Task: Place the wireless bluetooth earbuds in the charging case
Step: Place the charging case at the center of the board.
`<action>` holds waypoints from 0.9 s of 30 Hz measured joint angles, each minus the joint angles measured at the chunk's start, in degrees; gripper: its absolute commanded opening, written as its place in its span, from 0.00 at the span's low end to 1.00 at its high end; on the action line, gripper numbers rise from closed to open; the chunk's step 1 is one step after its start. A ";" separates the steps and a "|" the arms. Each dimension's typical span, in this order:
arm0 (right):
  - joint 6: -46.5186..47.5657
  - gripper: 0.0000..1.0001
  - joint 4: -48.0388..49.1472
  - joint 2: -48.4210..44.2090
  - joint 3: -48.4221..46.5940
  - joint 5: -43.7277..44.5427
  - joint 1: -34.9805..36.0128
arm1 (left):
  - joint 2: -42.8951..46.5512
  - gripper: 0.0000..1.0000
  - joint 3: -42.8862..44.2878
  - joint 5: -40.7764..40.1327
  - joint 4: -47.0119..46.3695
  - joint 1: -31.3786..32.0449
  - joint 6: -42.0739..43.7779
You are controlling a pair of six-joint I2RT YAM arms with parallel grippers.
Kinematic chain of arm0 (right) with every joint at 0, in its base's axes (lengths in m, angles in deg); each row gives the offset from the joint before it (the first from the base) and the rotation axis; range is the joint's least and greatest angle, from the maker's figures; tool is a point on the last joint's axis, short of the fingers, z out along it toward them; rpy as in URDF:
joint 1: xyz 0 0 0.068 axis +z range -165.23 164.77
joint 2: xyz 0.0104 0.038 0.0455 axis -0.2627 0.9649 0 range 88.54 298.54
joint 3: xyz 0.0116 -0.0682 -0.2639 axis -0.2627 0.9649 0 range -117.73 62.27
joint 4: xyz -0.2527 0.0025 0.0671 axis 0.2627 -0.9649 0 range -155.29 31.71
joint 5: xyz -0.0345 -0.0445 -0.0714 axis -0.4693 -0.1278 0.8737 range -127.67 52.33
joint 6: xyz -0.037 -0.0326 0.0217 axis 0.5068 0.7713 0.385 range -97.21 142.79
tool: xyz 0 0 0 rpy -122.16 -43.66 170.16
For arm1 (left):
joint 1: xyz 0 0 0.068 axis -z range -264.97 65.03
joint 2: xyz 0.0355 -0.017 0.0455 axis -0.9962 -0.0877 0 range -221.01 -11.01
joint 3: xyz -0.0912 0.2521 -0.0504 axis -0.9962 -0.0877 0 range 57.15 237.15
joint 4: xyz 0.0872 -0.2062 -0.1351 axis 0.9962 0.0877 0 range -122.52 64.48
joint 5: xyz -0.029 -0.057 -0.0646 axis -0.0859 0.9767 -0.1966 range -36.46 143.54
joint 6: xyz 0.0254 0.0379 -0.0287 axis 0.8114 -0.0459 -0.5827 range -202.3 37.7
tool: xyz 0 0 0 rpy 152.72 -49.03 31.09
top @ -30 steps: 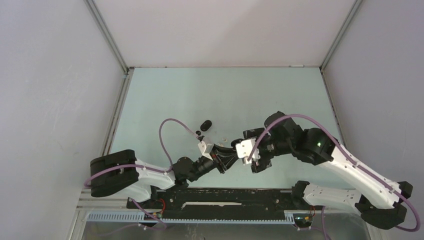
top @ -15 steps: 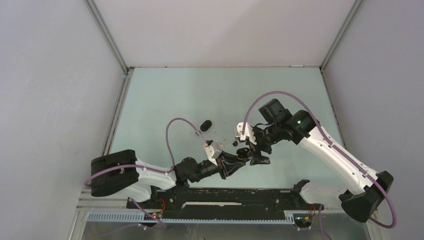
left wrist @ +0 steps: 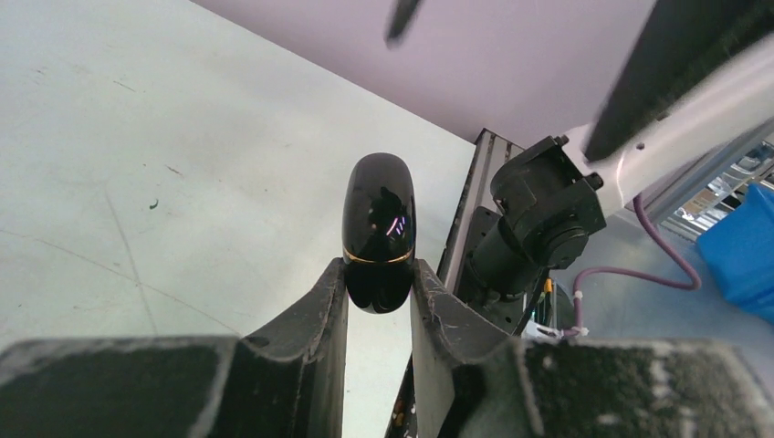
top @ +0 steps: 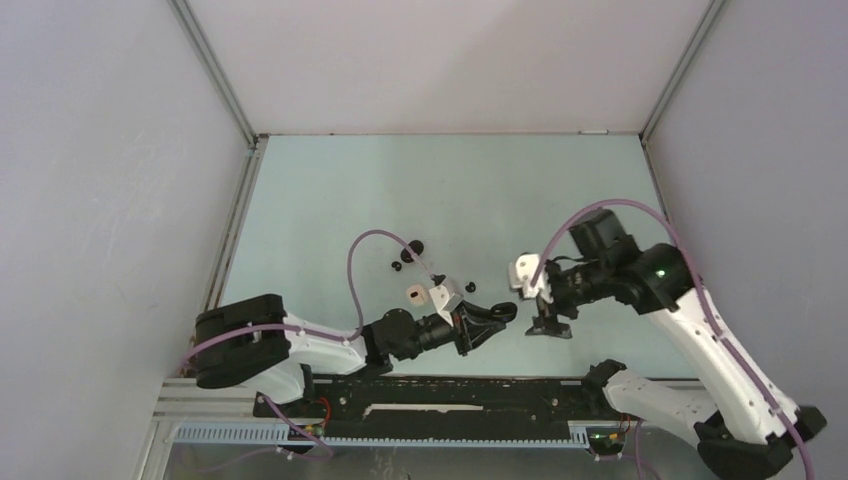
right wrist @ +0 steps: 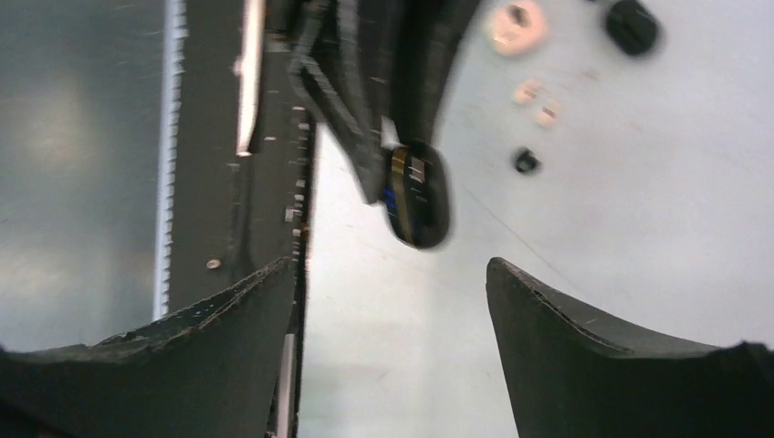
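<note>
My left gripper (left wrist: 379, 278) is shut on a glossy black charging case (left wrist: 378, 228) with a thin gold seam, and the case pokes out past the fingertips. In the top view this case (top: 504, 312) hangs well above the table, right of centre. My right gripper (top: 549, 325) is a short way to the right of it, open and empty. In the right wrist view the held case (right wrist: 422, 196) lies ahead of the wide-apart right gripper (right wrist: 391, 266). A black earbud (right wrist: 525, 161) and two whitish earbuds (right wrist: 537, 100) lie on the table beyond it.
A cream case (top: 412, 294) and a black earbud (top: 470, 287) sit left of the held case. More small black pieces (top: 408, 256) lie under the left arm's purple cable (top: 372, 240). The black base rail (top: 450, 395) runs along the near edge.
My right gripper has drawn back to the right, away from the left gripper, with its jaws still apart. My left gripper has shifted right with the black case.
</note>
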State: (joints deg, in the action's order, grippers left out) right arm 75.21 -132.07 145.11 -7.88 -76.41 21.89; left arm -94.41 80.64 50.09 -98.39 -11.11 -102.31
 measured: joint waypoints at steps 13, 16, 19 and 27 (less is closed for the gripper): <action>-16.94 0.94 16.85 -3.32 14.25 -15.13 -51.71 | -12.61 0.03 16.24 3.61 10.47 -3.72 -8.66; -26.49 1.00 26.88 -2.12 20.79 -17.27 -61.11 | -17.40 0.09 21.35 5.66 13.70 -6.03 -13.35; -34.58 1.00 34.45 -1.46 24.17 -17.59 -65.99 | -22.47 0.11 27.61 7.32 20.00 -8.41 -19.41; -39.45 1.00 40.98 -6.40 24.61 -14.95 -67.32 | -32.94 0.15 37.05 8.68 31.04 -10.93 -29.62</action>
State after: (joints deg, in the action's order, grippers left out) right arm 35.76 -91.09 138.71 16.73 -91.36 -45.43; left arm -127.35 117.68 58.77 -67.35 -22.03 -131.93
